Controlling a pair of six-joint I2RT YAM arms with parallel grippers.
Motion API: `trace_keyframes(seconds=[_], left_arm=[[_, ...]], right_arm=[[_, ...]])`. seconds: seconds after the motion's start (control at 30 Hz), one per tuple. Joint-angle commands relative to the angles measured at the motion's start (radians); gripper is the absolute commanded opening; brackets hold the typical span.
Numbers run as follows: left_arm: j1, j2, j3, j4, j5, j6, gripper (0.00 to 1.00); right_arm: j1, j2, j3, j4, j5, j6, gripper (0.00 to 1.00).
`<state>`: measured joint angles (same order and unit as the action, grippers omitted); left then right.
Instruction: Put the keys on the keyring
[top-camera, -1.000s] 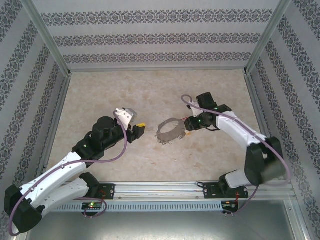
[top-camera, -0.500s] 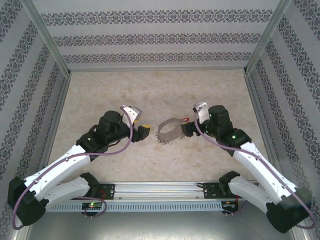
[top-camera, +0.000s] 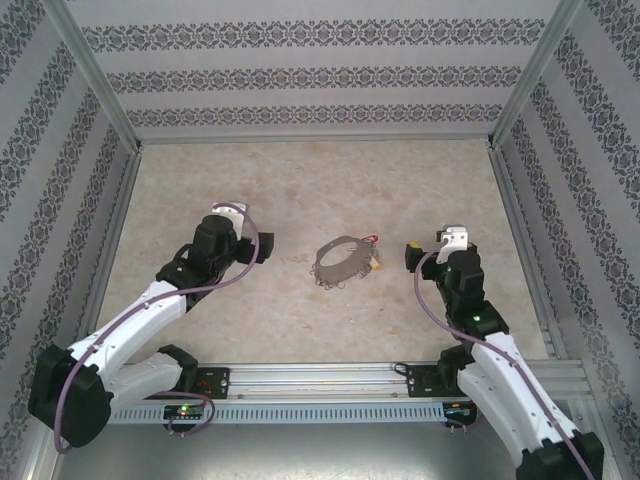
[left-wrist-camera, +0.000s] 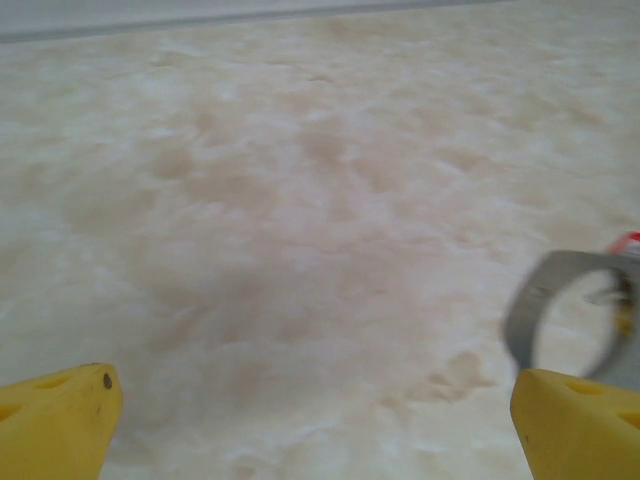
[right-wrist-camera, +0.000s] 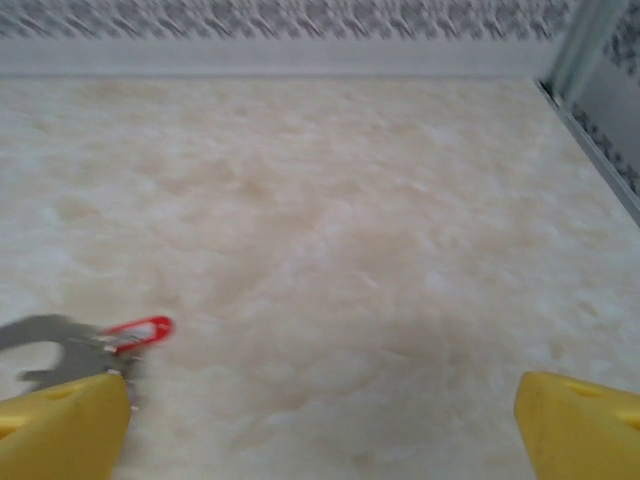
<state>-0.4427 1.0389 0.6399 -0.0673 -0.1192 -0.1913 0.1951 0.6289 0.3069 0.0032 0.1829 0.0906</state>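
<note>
Top external shows the keyring (top-camera: 343, 262) lying on the table (top-camera: 300, 180) between both arms. Left gripper (top-camera: 262, 245) and right gripper (top-camera: 412, 255) are spread wide, holding nothing

I got bright, even light with faint shadows; wrist views were soft, the grey metal loop (left-wrist-camera: 525, 310) at three o'clock blurred.

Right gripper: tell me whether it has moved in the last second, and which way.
Yes. In the top view the right gripper has drawn back from the keyring, rightward toward the table's right edge.
</note>
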Motion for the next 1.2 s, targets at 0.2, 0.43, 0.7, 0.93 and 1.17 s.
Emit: trace_keyframes(seconds=[0.2, 0.43, 0.7, 0.93, 1.17], left_arm=[[0.173, 0.048, -0.177, 0.387, -0.301, 0.076, 1.00], [0.241, 0.220, -0.253, 0.788, -0.227, 0.204, 1.00], [0.279, 0.322, -0.204, 0.778, -0.226, 0.269, 1.00], [0.337, 0.481, -0.328, 1.108, -0.143, 0.228, 1.00], [0.387, 0.548, -0.337, 1.168, -0.041, 0.201, 1.00]], right_arm=[[-0.156, 0.295, -0.057, 0.494, -0.168, -0.094, 0.98], [-0.155, 0.640, 0.003, 0.790, -0.217, -0.117, 0.98], [-0.157, 0.866, 0.030, 0.926, -0.178, -0.100, 0.98], [-0.177, 0.882, 0.084, 0.878, -0.126, -0.058, 0.98], [-0.172, 0.882, 0.078, 0.889, -0.125, -0.064, 0.98]])
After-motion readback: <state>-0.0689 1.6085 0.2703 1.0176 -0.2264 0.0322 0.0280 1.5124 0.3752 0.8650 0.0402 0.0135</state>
